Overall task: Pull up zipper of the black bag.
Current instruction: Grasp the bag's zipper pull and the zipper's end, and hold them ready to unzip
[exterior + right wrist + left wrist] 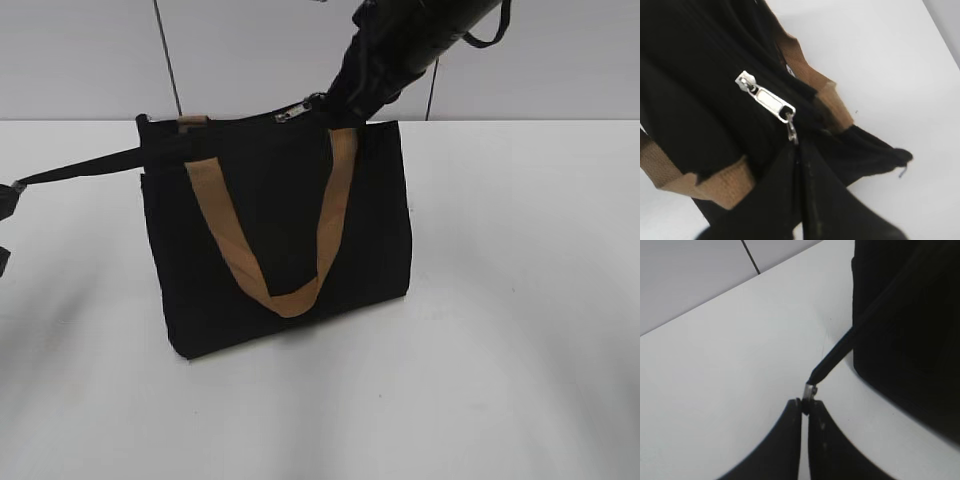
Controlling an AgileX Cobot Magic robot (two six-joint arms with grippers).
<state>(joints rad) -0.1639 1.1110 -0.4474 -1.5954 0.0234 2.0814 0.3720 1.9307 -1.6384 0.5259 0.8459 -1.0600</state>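
Right gripper (pixel 796 150): fingers pressed together, pinching the pull tab of the zipper (pixel 766 100) slider. The slider sits on the top rim of the bag (pixel 280 230), right of centre, between the tan handles (pixel 265 270).

Left gripper (pixel 807 407): fingers closed on the metal end of a thin black strap (pixel 840 352) running taut from the bag's left corner.

The bag stands upright on the white table (pixel 520 350). Handling judgement: soft, light fabric; it will likely buckle and slide unless braced. Grip only the small, slippery tab.
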